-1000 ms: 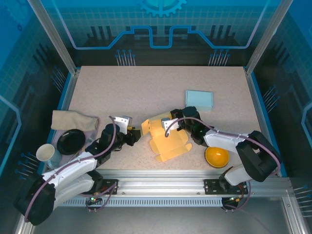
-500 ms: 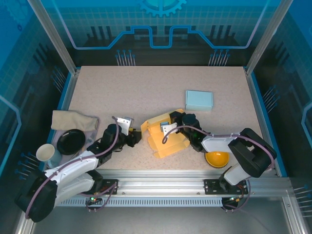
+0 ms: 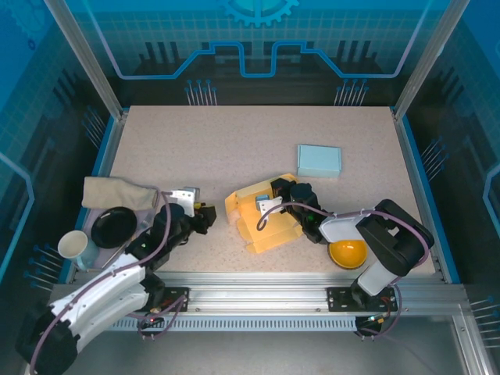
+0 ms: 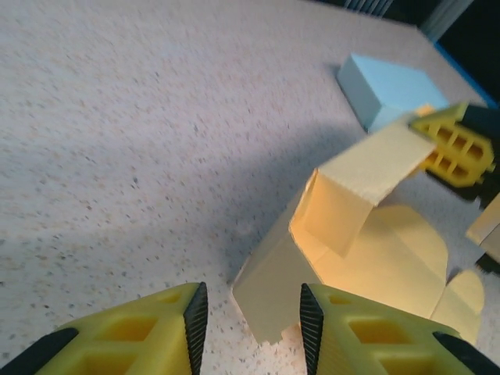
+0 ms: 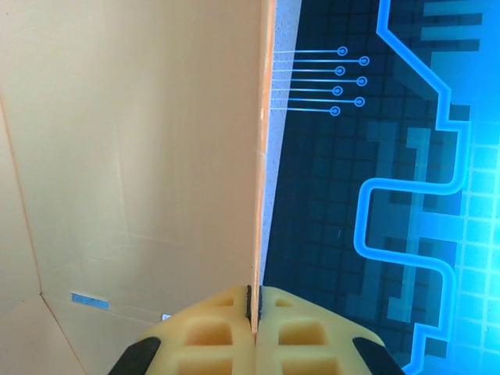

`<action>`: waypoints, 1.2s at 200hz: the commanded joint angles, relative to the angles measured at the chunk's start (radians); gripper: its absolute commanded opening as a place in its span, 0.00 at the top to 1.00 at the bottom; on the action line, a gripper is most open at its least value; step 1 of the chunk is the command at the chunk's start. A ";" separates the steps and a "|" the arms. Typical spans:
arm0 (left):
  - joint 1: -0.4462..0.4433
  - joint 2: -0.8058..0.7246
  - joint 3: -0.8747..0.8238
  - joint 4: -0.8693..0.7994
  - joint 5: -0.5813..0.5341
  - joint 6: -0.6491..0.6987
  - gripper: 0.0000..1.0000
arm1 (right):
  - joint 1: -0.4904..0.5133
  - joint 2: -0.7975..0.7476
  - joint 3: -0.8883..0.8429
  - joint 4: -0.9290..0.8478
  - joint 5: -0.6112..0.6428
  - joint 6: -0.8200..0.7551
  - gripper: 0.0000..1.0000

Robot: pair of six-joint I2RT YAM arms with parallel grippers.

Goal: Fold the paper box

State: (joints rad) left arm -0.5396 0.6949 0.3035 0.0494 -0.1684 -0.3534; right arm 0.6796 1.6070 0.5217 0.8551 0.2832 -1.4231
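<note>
Clearly, two claws are at work on one paper box [image 3: 262,223], a yellow sheet that is only partly folded and lies on the table [image 3: 234,141] between them. The right claw [image 3: 273,199] is clenched on it: in the right wrist view its two pads [image 5: 226,328] press together on the thin edge of one raised panel [image 5: 141,156]. The left claw [image 3: 205,217] is released, its jaws stand apart with nothing between them, and the box [image 4: 351,234] sits just ahead of it, not touching. From the left wrist, the claw [image 4: 248,328] faces the standing flap.

One light blue box [image 3: 319,160] rests beyond the right claw, close to the paper. One orange bowl [image 3: 348,251] lies behind that claw, beside its arm. Behind and outward of the left claw are one black bowl [image 3: 114,226], one pale cup [image 3: 74,247] and one beige cloth [image 3: 117,191].

A small blue mark [image 5: 90,301] shows on the panel near the right claw, too small to read.
</note>
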 commanded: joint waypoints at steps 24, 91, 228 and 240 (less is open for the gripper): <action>0.004 0.148 0.019 -0.034 0.004 -0.014 0.60 | -0.017 0.004 0.004 -0.030 -0.006 0.012 1.00; 0.004 0.455 0.148 0.104 0.112 0.042 0.57 | -0.025 -0.024 0.010 -0.069 -0.019 0.036 1.00; -0.047 0.670 0.274 0.197 0.228 0.070 0.52 | -0.045 -0.008 0.035 -0.093 -0.015 0.065 1.00; -0.050 0.691 0.286 0.192 0.228 0.078 0.52 | -0.043 -0.006 0.034 -0.091 -0.013 0.067 1.00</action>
State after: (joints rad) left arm -0.5766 1.3487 0.5423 0.2104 0.0250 -0.3038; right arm 0.6403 1.5917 0.5400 0.7925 0.2813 -1.3880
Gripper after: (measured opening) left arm 0.477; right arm 0.043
